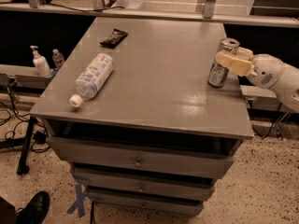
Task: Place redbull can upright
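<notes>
I see one redbull can standing upright near the table's right edge. The gripper reaches in from off that edge, narrowly parted, fingers loosely around the can's upper body. One plastic bottle lies toward the table's left side, and one black wrapper near its far edge.

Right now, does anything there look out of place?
Only the water bottle: it lies on its side, left on the table. The redbull can stands upright by the right edge, gripper at its top.
</notes>
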You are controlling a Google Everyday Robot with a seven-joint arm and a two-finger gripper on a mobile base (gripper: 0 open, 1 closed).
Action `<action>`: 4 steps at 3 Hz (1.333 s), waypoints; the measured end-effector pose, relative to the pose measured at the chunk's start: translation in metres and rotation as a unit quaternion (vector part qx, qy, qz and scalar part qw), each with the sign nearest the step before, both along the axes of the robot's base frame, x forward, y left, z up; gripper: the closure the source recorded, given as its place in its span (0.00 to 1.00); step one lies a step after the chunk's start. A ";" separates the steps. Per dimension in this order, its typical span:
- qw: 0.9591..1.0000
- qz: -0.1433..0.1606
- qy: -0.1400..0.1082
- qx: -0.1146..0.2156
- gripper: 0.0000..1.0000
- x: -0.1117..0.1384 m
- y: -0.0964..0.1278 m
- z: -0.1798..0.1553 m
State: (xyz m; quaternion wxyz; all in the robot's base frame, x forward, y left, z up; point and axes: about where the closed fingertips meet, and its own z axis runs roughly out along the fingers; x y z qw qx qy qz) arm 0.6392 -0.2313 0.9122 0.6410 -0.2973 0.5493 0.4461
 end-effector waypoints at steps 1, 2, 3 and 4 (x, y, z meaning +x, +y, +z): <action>1.000 0.005 0.005 -0.006 0.59 -0.002 0.000 -0.003; 1.000 0.012 0.003 -0.010 0.36 -0.003 0.002 -0.002; 1.000 0.018 0.001 -0.017 0.13 -0.004 0.005 0.002; 0.999 0.023 -0.003 -0.025 0.00 -0.007 0.009 0.007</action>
